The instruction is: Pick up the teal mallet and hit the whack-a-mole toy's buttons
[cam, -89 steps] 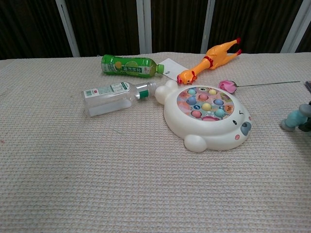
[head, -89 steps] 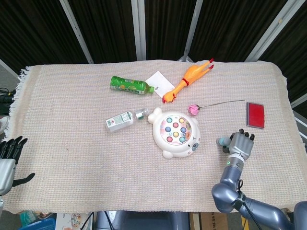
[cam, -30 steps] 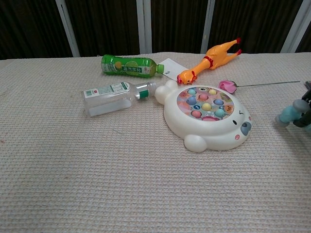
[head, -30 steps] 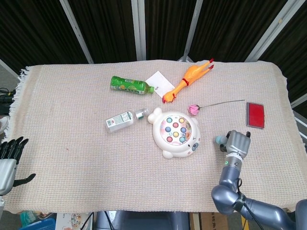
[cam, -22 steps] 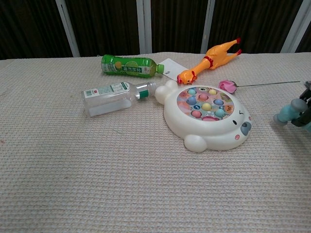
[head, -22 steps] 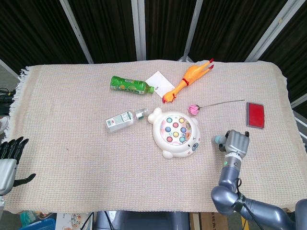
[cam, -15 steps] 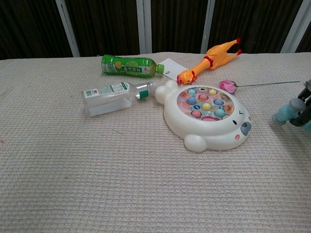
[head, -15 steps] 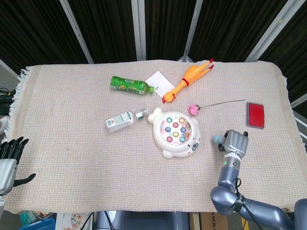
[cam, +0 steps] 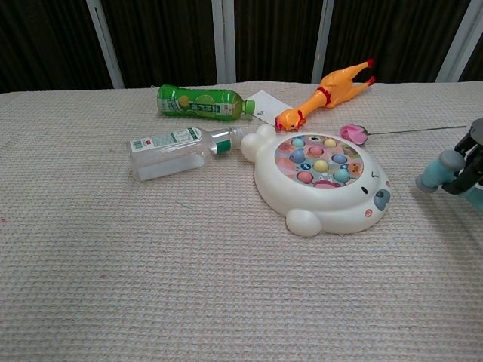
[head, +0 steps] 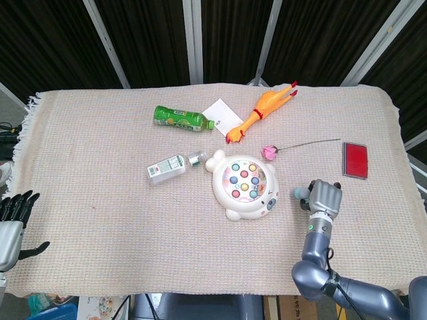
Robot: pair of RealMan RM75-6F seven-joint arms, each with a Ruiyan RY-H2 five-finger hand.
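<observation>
Bottle labels [cam: 169, 140] unreadable; right hand [head: 324, 197] grips teal mallet [cam: 438, 170].

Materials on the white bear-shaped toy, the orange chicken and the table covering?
White bear-shaped whack-a-mole toy: looks like hard glossy plastic, smooth moulded shell. Orange rubber-looking chicken: probably soft vinyl or rubber, with a satin sheen. Beige table covering: woven textile, matte, with visible ribbing and a fringed edge.

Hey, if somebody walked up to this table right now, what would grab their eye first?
Probably the white whack-a-mole toy with its pastel buttons, sitting mid-table. Just to its right, the right hand grips the teal mallet, its head pointing toward the toy. Behind, the orange rubber chicken and the green bottle lie near the far edge.
</observation>
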